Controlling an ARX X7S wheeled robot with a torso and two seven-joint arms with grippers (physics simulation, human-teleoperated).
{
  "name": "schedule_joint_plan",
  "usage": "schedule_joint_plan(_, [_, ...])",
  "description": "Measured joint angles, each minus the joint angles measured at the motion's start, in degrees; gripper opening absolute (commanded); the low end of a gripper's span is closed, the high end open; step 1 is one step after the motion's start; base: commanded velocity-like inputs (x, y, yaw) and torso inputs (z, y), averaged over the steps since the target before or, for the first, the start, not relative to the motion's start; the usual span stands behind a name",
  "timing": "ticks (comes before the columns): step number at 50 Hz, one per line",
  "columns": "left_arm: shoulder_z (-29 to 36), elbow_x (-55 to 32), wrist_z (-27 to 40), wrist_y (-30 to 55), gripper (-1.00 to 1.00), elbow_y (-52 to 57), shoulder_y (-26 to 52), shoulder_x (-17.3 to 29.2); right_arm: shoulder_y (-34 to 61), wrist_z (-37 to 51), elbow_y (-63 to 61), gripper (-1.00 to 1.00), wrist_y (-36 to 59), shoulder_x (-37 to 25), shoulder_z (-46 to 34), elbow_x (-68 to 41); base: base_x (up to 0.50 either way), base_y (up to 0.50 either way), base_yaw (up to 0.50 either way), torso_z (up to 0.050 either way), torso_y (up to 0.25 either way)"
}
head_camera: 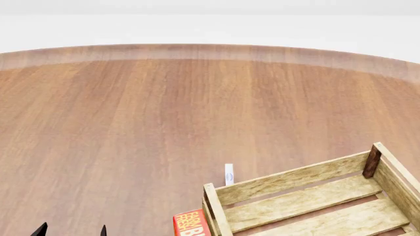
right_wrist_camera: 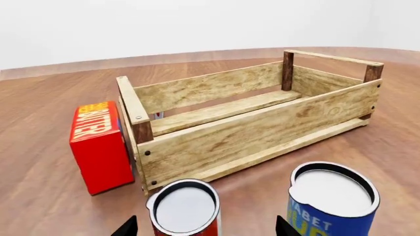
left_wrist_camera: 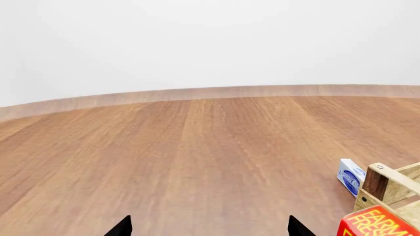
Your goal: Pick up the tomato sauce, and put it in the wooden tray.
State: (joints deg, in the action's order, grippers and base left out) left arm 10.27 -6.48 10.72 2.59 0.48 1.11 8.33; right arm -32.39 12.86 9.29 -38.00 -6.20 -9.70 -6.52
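Upright, tomato sauce (right_wrist_camera: 184, 209) top skyward.

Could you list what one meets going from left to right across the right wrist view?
Red butter box → tomato sauce → wooden tray → blue-and-yellow can.
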Motion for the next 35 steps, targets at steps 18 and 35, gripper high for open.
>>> schedule_joint_plan(18, [0.73,-0.69,0.79,0.01,1.0,0.15,0.09,0.59,2.96,1.17,2.22,1.0,3.66,-0.8,-1.56,0.32,0.0,0.0,0.0,0.0,0.0])
schedule_joint_plan(35, [1.4,-1.22,1.35,-0.25,1.0,-0.02,0.23,1.15,6.04,2.13,2.41,1.0,9.01,-1.59,-3.15,1.34,0.0,0.0,0.0,0.0,0.0])
